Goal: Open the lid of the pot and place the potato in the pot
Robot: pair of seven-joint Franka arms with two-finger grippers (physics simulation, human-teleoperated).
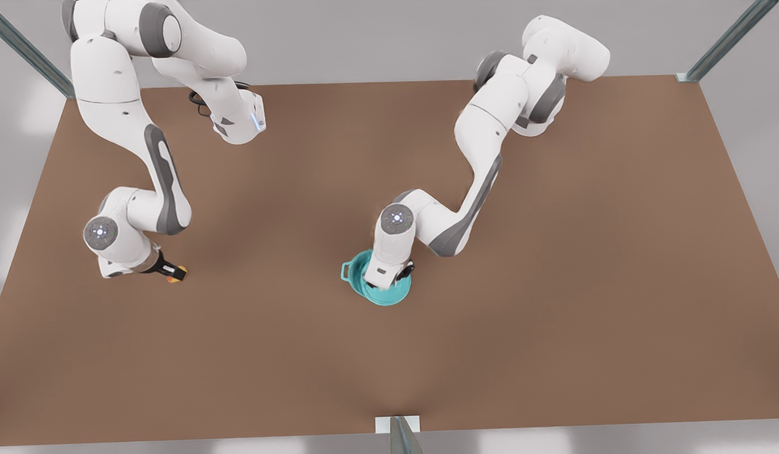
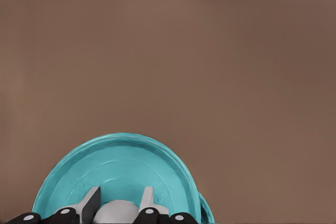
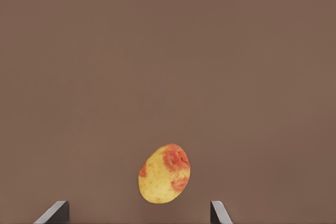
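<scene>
The teal pot lid [image 2: 121, 166] lies over the teal pot [image 1: 389, 296], whose rim shows as a thin sliver [image 2: 206, 211] beside the lid. My left gripper [image 2: 119, 196] is shut on the lid's white knob [image 2: 118, 214], one finger pressed to each side. In the front view this arm's hand covers most of the pot. The yellow-orange potato [image 3: 164, 174] rests on the table at the front view's left [image 1: 177, 273]. My right gripper [image 3: 137, 211] is open and low over the table, its fingertips [image 3: 58, 212] spread wider than the potato, which lies just ahead of them.
The brown table [image 1: 553, 284] stretches wide around both arms. Metal frame posts stand at the far corners [image 1: 730, 38] and at the middle of the near edge [image 1: 399, 435]. One loop handle [image 1: 345, 271] sticks out of the pot toward the front view's left.
</scene>
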